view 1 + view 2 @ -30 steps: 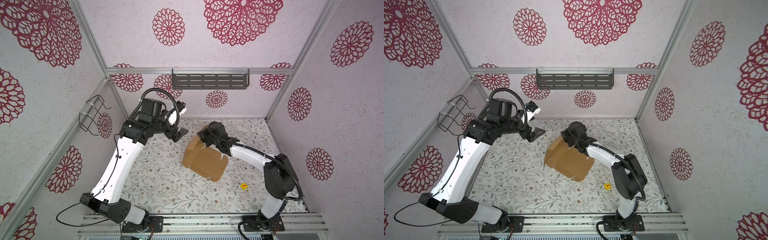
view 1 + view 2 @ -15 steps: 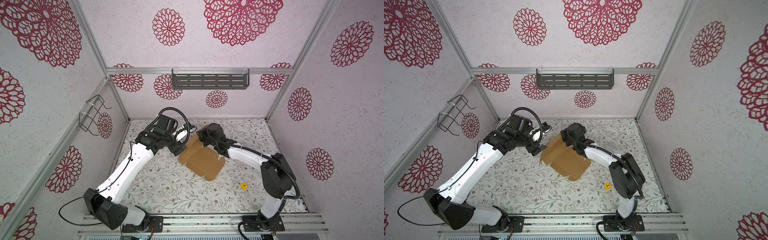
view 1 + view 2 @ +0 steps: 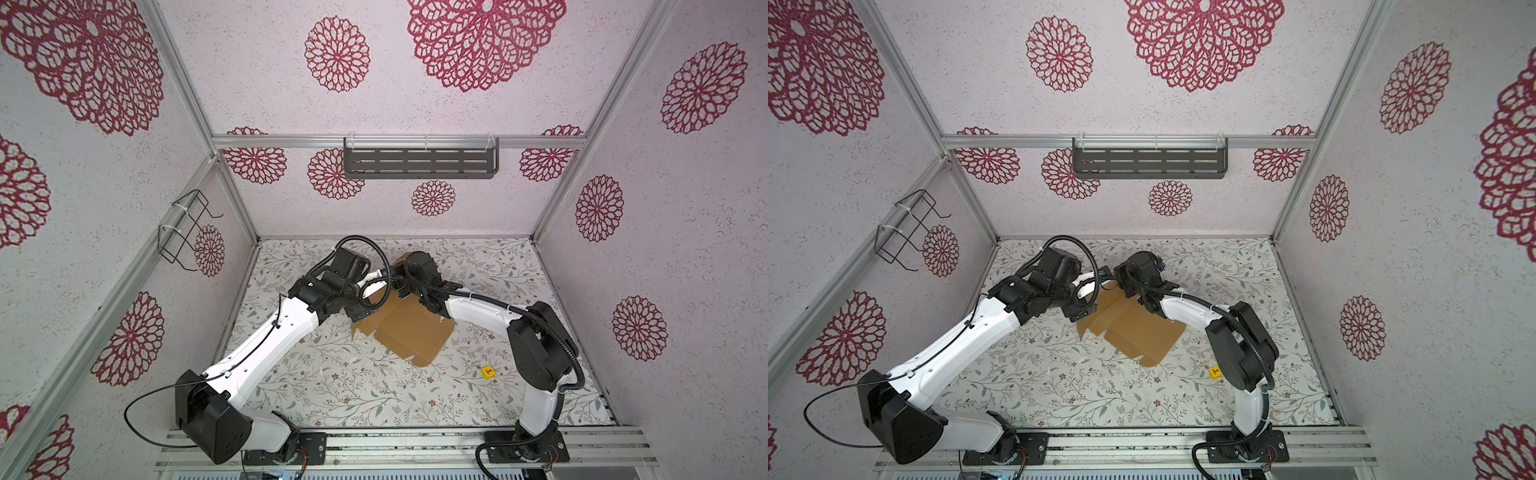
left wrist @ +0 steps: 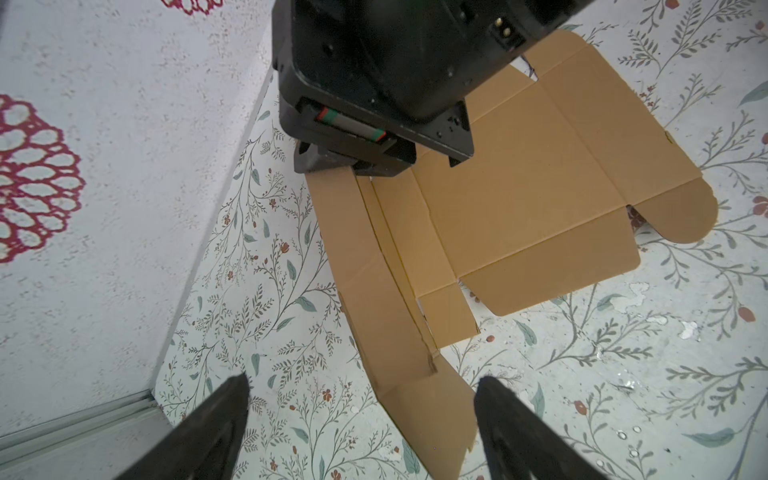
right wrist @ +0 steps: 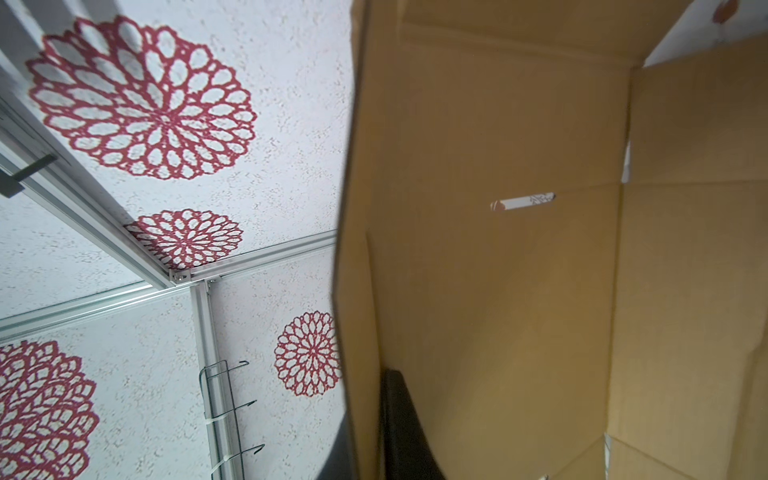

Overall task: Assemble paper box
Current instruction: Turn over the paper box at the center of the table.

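The paper box (image 3: 409, 332), a partly unfolded sheet, lies toward the back of the surface (image 3: 332, 386), with one long flap raised along its left edge. The right gripper (image 4: 340, 166) pinches that flap's far end. The left gripper (image 4: 362, 379) hangs released above its near end. Bare surface spreads in front, and a yellow cube (image 3: 487, 371) sits well apart.

We are seeing the fingers (image 4: 224, 411) of our left gripper (image 4: 361, 380) standing wide apart, a corner flap of the paper box (image 4: 519, 199) between them; the sheet is lying unfolded on the counter (image 4: 257, 291), the right gripper (image 4: 340, 166) meeting its side strip
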Action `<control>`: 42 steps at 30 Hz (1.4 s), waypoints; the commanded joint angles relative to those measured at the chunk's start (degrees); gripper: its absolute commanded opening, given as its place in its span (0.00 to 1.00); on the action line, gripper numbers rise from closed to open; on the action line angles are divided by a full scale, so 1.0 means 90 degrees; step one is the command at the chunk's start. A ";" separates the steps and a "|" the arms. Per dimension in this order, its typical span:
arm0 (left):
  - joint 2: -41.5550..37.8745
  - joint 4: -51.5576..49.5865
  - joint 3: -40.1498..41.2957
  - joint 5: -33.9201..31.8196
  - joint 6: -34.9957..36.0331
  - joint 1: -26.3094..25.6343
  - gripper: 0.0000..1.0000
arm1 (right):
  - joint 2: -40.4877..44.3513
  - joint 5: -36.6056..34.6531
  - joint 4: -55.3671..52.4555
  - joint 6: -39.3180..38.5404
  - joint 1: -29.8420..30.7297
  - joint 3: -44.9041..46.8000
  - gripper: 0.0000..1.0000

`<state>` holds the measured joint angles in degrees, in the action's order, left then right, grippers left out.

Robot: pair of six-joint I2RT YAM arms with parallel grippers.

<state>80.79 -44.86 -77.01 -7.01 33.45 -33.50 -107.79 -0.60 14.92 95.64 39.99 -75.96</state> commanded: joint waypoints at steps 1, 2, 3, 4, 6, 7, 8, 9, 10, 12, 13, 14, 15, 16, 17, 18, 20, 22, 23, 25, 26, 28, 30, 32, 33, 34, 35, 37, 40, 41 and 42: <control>-0.0150 0.0043 -0.0115 0.0027 -0.0097 0.0016 0.95 | -0.0132 -0.0280 -0.0060 0.0061 0.0082 -0.0134 0.11; -0.0149 -0.0074 -0.0243 0.0183 -0.0332 0.0095 0.96 | -0.0165 -0.0294 0.0000 -0.0001 0.0102 -0.0113 0.11; -0.0172 -0.0184 -0.0419 0.0412 -0.0671 0.0252 0.97 | -0.0215 -0.0304 0.0012 -0.0056 0.0126 -0.0082 0.11; -0.0209 -0.0261 -0.0590 0.0738 -0.1077 0.0488 0.97 | -0.0242 -0.0328 0.0123 -0.0093 0.0154 0.0006 0.11; -0.0305 -0.0323 -0.0766 0.1452 -0.1936 0.0988 0.98 | -0.0286 -0.0380 0.0432 -0.0118 0.0211 0.0230 0.11; -0.0355 -0.0292 -0.0756 0.1857 -0.2270 0.1266 0.99 | -0.0316 -0.0382 0.0570 -0.0133 0.0232 0.0333 0.12; -0.0390 -0.0240 -0.0702 0.2123 -0.2532 0.1455 0.99 | -0.0340 -0.0368 0.0700 -0.0152 0.0253 0.0416 0.12; -0.0412 -0.0141 -0.0598 0.2426 -0.2770 0.1636 1.00 | -0.0365 -0.0345 0.0923 -0.0177 0.0278 0.0517 0.12; -0.0404 -0.0055 -0.0475 0.2690 -0.2924 0.1799 0.99 | -0.0395 -0.0303 0.1128 -0.0194 0.0297 0.0611 0.12; -0.0322 0.0046 -0.0257 0.2937 -0.3047 0.1952 0.97 | -0.0425 -0.0241 0.1416 -0.0265 0.0320 0.0744 0.13; -0.0247 0.0093 -0.0172 0.2924 -0.3076 0.1973 0.97 | -0.0431 -0.0232 0.1564 -0.0314 0.0326 0.0813 0.14; -0.0164 0.0129 -0.0113 0.2918 -0.3079 0.1974 0.97 | -0.0431 -0.0207 0.1684 -0.0363 0.0332 0.0856 0.14; -0.0056 0.0165 -0.0076 0.2943 -0.3054 0.1974 0.97 | -0.0428 -0.0165 0.1811 -0.0423 0.0332 0.0880 0.14; 0.0078 0.0175 -0.0092 0.2968 -0.3083 0.1975 0.97 | -0.0432 -0.0126 0.1941 -0.0468 0.0332 0.0910 0.15; 0.0200 0.0180 -0.0135 0.3027 -0.3153 0.1975 0.97 | -0.0443 -0.0087 0.2059 -0.0511 0.0326 0.0921 0.15; 0.0339 0.0198 -0.0187 0.3098 -0.3268 0.1974 0.97 | -0.0455 -0.0030 0.2151 -0.0545 0.0332 0.0931 0.16; 0.0608 0.0176 -0.0320 0.3346 -0.3421 0.1974 0.97 | -0.0489 0.0041 0.2307 -0.0587 0.0332 0.0940 0.16; 0.0884 0.0135 -0.0468 0.3488 -0.3416 0.1955 0.97 | -0.0527 0.0109 0.2421 -0.0597 0.0331 0.0945 0.16; 0.1007 0.0070 -0.0577 0.3507 -0.3406 0.1950 0.97 | -0.0547 0.0155 0.2459 -0.0597 0.0330 0.0938 0.15; 0.1325 -0.0133 -0.0802 0.3575 -0.3394 0.1945 0.97 | -0.0608 0.0260 0.2547 -0.0626 0.0311 0.0880 0.10; 0.1452 -0.0214 -0.0893 0.3606 -0.3382 0.1944 0.97 | -0.0643 0.0323 0.2574 -0.0656 0.0305 0.0838 0.08; 0.1668 -0.0390 -0.1012 0.3763 -0.3402 0.1938 0.97 | -0.0714 0.0531 0.2650 -0.0738 0.0284 0.0708 0.07; 0.1726 -0.0385 -0.0972 0.3902 -0.3370 0.1916 0.97 | -0.0767 0.0696 0.2708 -0.0823 0.0274 0.0615 0.05; 0.1752 -0.0319 -0.0926 0.3792 -0.3350 0.1859 0.97 | -0.0795 0.0825 0.2740 -0.0896 0.0264 0.0553 0.05; 0.1791 -0.0326 -0.0953 0.3652 -0.3332 0.1813 0.97 | -0.0802 0.0875 0.2752 -0.0927 0.0264 0.0533 0.04; 0.1848 -0.0360 -0.0997 0.3513 -0.3330 0.1773 0.97 | -0.0807 0.0918 0.2765 -0.0956 0.0264 0.0525 0.04; 0.1891 -0.0409 -0.1038 0.3447 -0.3304 0.1743 0.97 | -0.0807 0.0945 0.2793 -0.0968 0.0264 0.0521 0.04; 0.1961 -0.0461 -0.1072 0.3225 -0.3288 0.1685 0.97 | -0.0793 0.1010 0.2853 -0.0983 0.0262 0.0526 0.04; 0.1930 -0.0431 -0.0936 0.2988 -0.3220 0.1633 0.98 | -0.0761 0.1085 0.2896 -0.0988 0.0249 0.0559 0.04; 0.1917 -0.0417 -0.0886 0.2962 -0.3201 0.1634 0.99 | -0.0744 0.1124 0.2903 -0.1001 0.0245 0.0555 0.04; 0.1903 -0.0411 -0.0836 0.2921 -0.3182 0.1637 0.99 | -0.0729 0.1176 0.2894 -0.1021 0.0240 0.0543 0.05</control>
<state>97.69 -48.34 -85.30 21.21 3.49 -18.50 -115.46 7.81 39.03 87.92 42.41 -69.97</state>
